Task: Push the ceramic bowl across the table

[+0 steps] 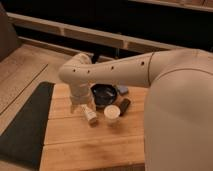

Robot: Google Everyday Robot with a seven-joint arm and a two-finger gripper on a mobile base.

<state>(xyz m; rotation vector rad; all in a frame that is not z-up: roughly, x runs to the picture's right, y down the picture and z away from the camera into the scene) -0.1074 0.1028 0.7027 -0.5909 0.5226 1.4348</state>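
The gripper point(90, 115) is partly open. It is held well above the table point(75, 145), just beside the ceramic bowl point(104, 95), at its front-left side. The bowl is seen near the far edge, behind a white paper cup point(112, 114). The push is judged as hardly begun, and nearly all travel is left.

The ceramic bowl point(104, 95), small, round and glossy blue-black, sits upright near the far edge of the light bamboo-plank table point(90, 147). My gripper point(90, 116) hangs just beside it, nearer the camera.
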